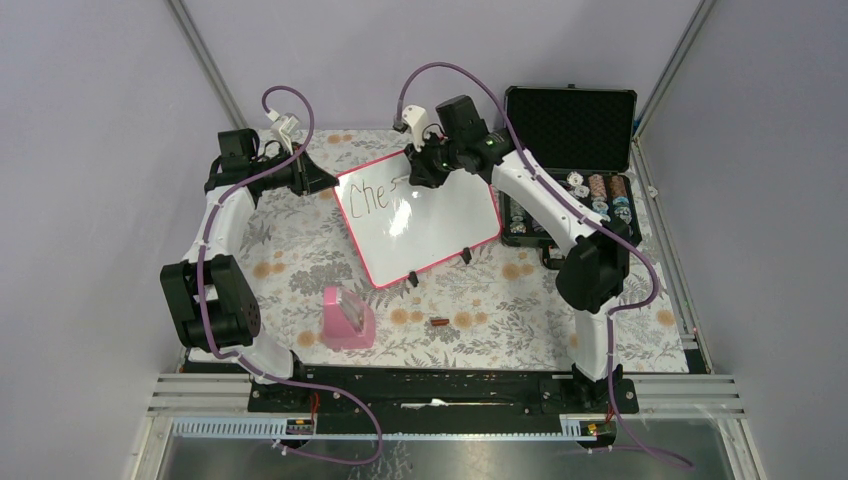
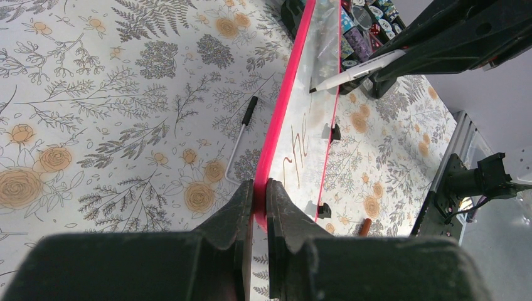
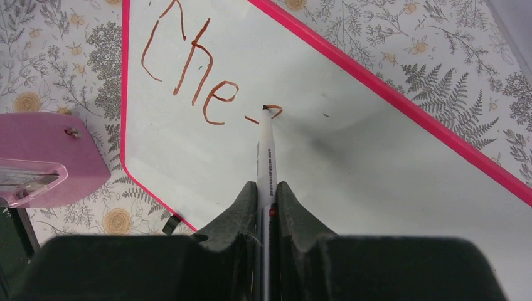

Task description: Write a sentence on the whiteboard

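The whiteboard (image 1: 430, 225), white with a pink frame, lies tilted on the floral table. It bears the sentence's start, "Che" (image 1: 372, 196), in reddish-brown strokes, plus a short dash and a small hook (image 3: 271, 110). My right gripper (image 3: 266, 188) is shut on a white marker (image 3: 266, 150). The marker's tip touches the board at the hook, just right of the "e" (image 3: 216, 103). My left gripper (image 2: 260, 185) is shut on the board's pink frame (image 2: 282, 106) at its far left corner (image 1: 335, 182). The right gripper (image 1: 418, 172) hovers over the board's far edge.
An open black case (image 1: 570, 125) with spools and chips stands at the far right, close to the right arm. A pink block (image 1: 348, 318) and a small brown cap (image 1: 438, 322) lie in front of the board. A bent metal rod with a black end lies on the table beyond the board's edge.
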